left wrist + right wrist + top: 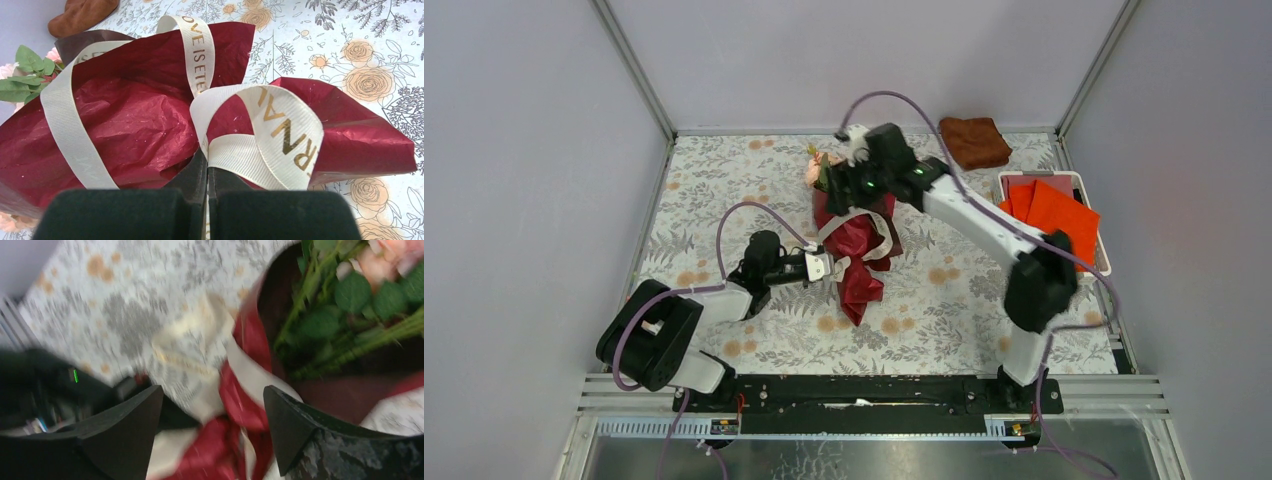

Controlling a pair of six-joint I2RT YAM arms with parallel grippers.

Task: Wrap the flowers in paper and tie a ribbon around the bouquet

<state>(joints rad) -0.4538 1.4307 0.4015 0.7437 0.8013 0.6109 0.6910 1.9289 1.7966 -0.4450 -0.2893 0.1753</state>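
Folded brown cloth [975, 142] at far right, orange sheets [1056, 212] in white tray [1024, 175], floral-patterned table cover [724, 180] beneath

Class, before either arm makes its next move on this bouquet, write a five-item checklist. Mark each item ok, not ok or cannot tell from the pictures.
1. Left gripper shut on the ribbon: ok.
2. Right gripper open and holding nothing: ok.
3. Paper wrapped around the flowers, their heads sticking out at the far end: ok.
4. Ribbon knotted tight: not ok; its loops lie loose over the paper and no knot shows.
5. Right wrist view sharp enough to aim by: not ok; it is blurred.
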